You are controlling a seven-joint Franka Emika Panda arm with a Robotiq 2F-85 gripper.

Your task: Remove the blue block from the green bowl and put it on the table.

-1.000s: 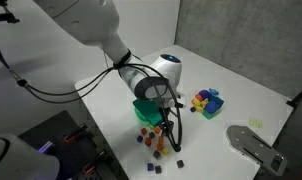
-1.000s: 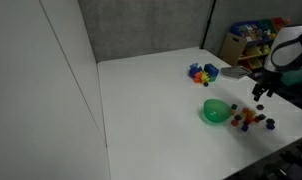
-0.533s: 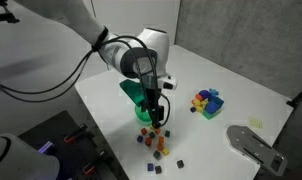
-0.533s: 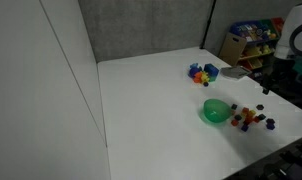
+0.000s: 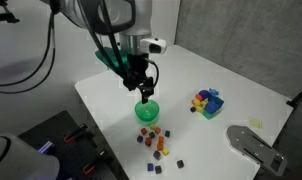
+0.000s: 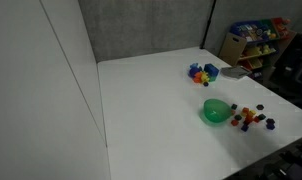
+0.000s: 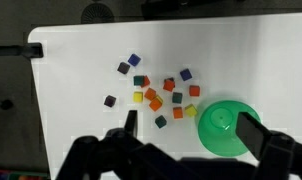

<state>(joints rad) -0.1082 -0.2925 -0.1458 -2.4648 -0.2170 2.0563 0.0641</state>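
Jaws apart, arm [image 5: 113, 16] held high.

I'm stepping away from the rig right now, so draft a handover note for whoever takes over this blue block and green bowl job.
Gripper: open, empty, raised above the green bowl.
Green bowl: upright on the table, looks empty in the wrist view.
Blue cube: on the table among scattered small cubes beside the bowl.
Done: removal, apparently.
Left: nothing obvious; confirm the bowl is empty.

Small coloured cubes [image 7: 151, 97] are seen scattered in a loose cluster — red, orange, yellow, green, purple. A clump of larger blocks [image 5: 206, 101] is noted well apart from them; toy shelf [image 6: 253, 38] recorded behind.
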